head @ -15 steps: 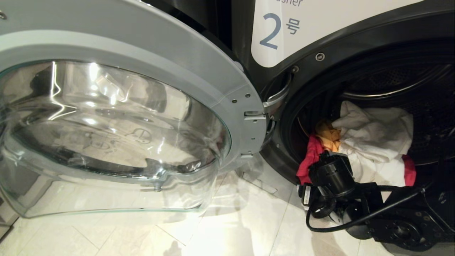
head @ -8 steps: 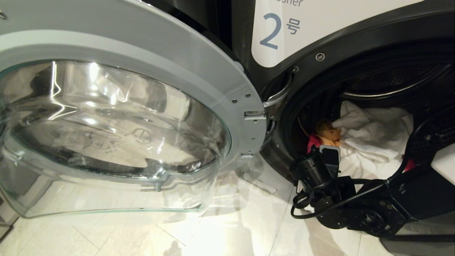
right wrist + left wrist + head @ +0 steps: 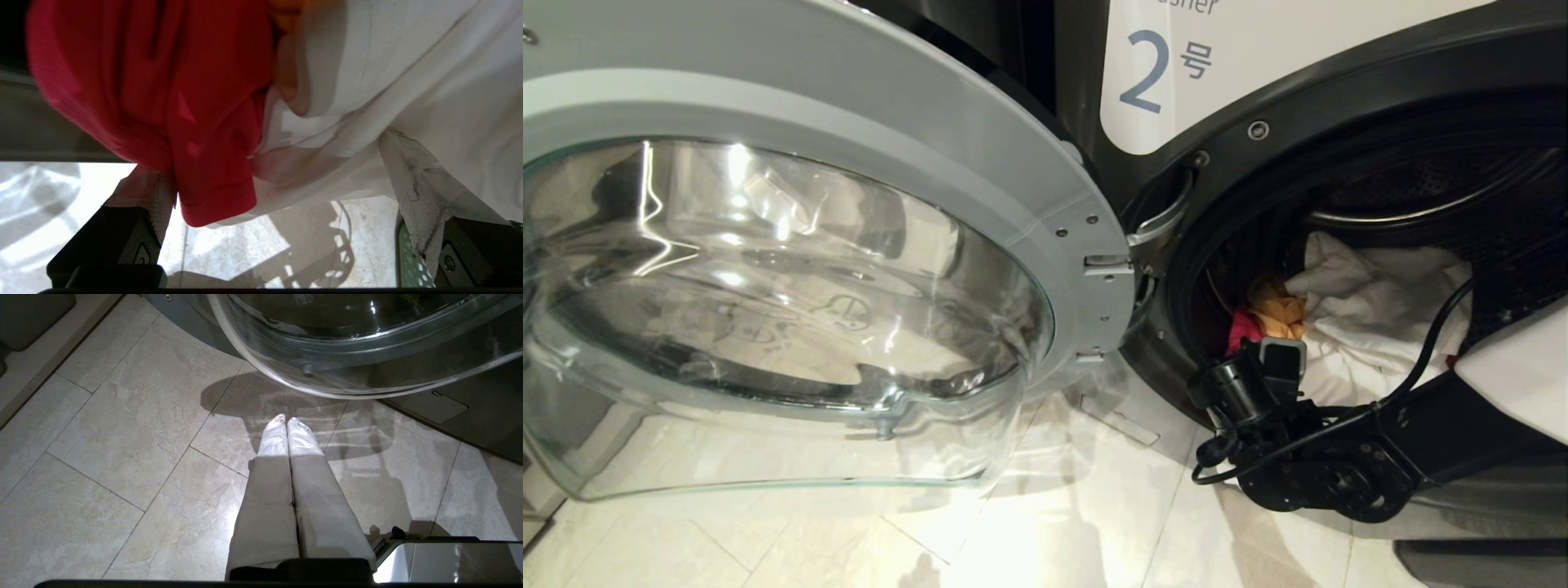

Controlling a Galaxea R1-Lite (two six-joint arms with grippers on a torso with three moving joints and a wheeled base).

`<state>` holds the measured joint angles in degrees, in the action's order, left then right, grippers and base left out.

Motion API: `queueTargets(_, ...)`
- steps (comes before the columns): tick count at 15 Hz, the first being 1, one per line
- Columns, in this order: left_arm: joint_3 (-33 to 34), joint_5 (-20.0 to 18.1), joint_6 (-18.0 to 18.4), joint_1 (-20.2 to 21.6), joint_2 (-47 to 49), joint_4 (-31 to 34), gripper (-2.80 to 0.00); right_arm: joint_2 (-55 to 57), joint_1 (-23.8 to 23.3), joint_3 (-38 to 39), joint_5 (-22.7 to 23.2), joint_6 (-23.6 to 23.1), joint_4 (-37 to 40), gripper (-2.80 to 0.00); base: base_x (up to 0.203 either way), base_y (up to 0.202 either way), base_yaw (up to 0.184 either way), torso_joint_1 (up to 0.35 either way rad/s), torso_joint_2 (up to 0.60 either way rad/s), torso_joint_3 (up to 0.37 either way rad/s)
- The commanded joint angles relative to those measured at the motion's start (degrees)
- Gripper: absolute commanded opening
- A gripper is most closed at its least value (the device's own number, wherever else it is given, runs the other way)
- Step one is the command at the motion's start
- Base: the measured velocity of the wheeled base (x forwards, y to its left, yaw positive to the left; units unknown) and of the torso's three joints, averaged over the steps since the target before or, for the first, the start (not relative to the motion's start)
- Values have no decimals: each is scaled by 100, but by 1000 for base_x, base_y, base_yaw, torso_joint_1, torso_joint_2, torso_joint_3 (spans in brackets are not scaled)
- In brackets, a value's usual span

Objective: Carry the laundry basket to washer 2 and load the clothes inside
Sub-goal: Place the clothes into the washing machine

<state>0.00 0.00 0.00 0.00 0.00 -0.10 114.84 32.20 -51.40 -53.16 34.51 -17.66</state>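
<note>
At the mouth of washer 2 [image 3: 1323, 90], the right gripper [image 3: 282, 212] stands with fingers [image 3: 151, 196] spread wide, gripping nothing. Directly ahead, the clothes [image 3: 1372, 310] lie on the drum lip: pink-red, yellow-orange, white, crumpled, overhanging the fingers. Beside it, the open glass door [image 3: 792, 278] projects over pale floor tiles [image 3: 1054, 523]. The left gripper [image 3: 287, 424], fingers together, hangs above the tiles.

One washer [image 3: 1339, 90]; three garments [image 3: 1372, 302]

Door [image 3: 792, 269] swung out left of washer 2 [image 3: 1307, 90]; the clothes [image 3: 1372, 310] lie in its drum, seemingly draping over the lip, right gripper [image 3: 1278, 359] just before them.
</note>
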Motion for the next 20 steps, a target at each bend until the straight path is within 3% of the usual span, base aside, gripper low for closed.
queueTargets(1, 9, 0, 0, 0, 0, 0, -280, -31, -38, 28, -27, 21, 108, 0, 0, 0, 0, 0, 0, 0)
queueTargets(11, 9, 0, 0, 0, 0, -4, -280, 65, -346, 51, 192, 82, 114, 0, 0, 0, 0, 0, 0, 0)
queueTargets(12, 9, 0, 0, 0, 0, 1, -280, 70, -354, 53, 201, 82, 114, -280, 0, 0, 0, 0, 0, 0)
queueTargets(20, 9, 0, 0, 0, 0, -8, -280, -14, -407, 165, 333, 56, 123, -280, 0, 0, 0, 0, 0, 0)
